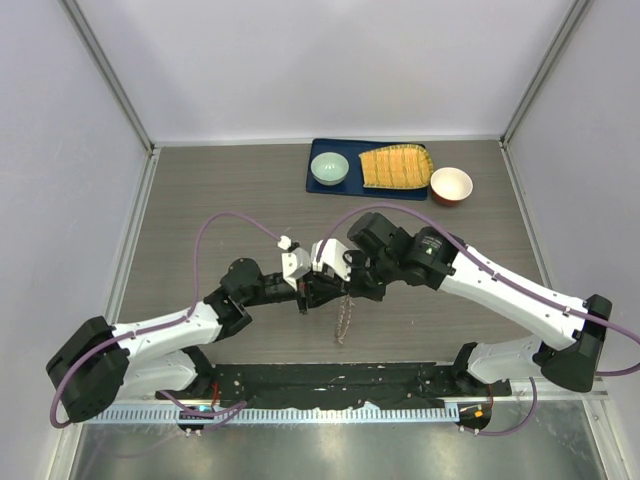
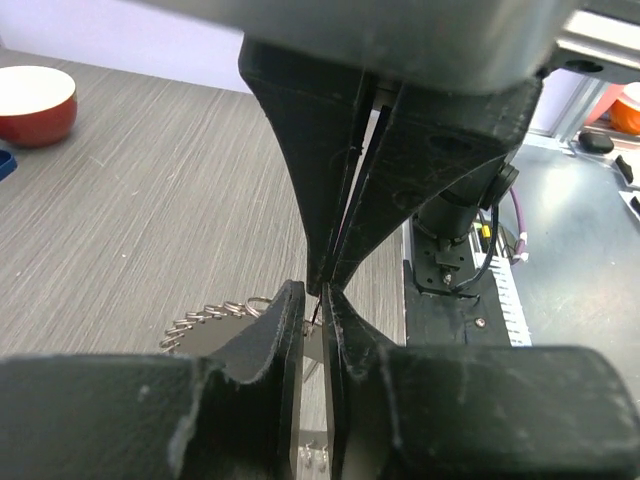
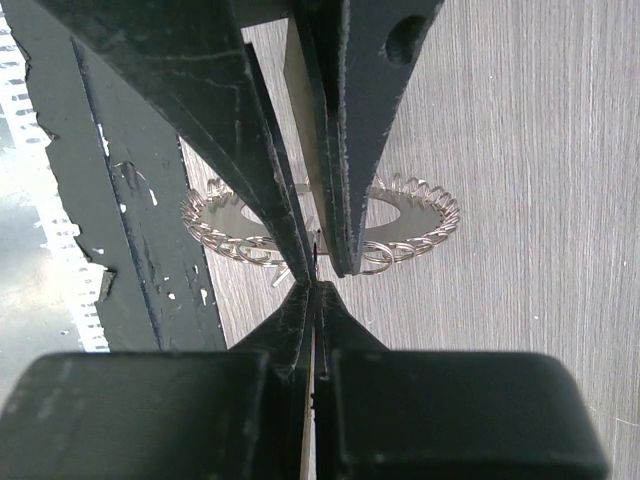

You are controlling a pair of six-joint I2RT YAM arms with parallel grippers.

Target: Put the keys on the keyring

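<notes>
The keyring, a grey flat ring fringed with many small split rings, hangs edge-on well above the table between the two arms. My left gripper is shut on its flat plate. The fringe shows in the left wrist view and, as a wreath, in the right wrist view. My right gripper is shut tip to tip against the left one. A thin pale metal edge, the key, shows between its fingers; the rest of the key is hidden. In the wrist views the left gripper and the right gripper meet at the ring's edge.
A blue tray at the back holds a green bowl and a yellow ridged pad. A red-and-white bowl stands to its right. The black base plate runs along the near edge.
</notes>
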